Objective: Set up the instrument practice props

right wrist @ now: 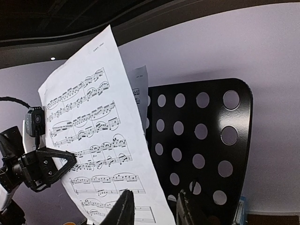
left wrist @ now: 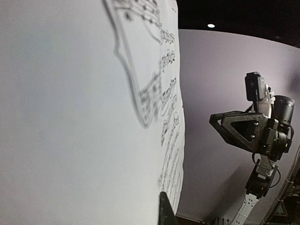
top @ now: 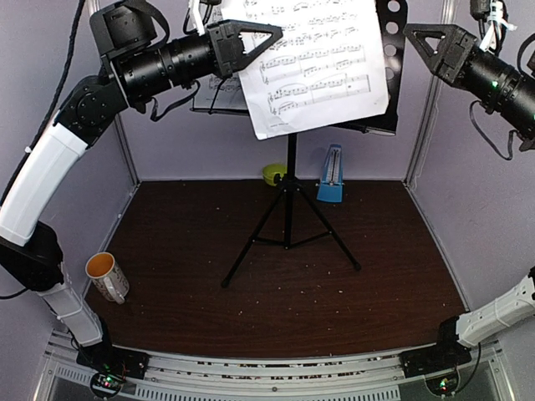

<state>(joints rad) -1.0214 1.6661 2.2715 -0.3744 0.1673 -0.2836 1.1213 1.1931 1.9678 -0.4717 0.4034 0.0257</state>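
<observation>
High in the top view, my left gripper (top: 272,38) is shut on the left edge of a white sheet-music page (top: 322,63), which hangs in the air in front of the black perforated music stand (top: 386,71). In the left wrist view that page (left wrist: 70,117) fills the left side, and one dark fingertip (left wrist: 166,211) presses on it. My right gripper (top: 414,38) is open just right of the page, not touching it. A second page (top: 219,90) leans on the stand's desk behind the left gripper. In the right wrist view, the right gripper (right wrist: 154,206) faces the held page (right wrist: 93,140) and the desk (right wrist: 201,140). The blue metronome (top: 332,174) stands at the back of the table.
The stand's tripod legs (top: 288,225) spread over the middle of the brown table (top: 192,276). A lime-green bowl (top: 274,174) sits at the back beside the pole. A white mug with an orange inside (top: 107,276) stands at the front left. Grey walls enclose three sides.
</observation>
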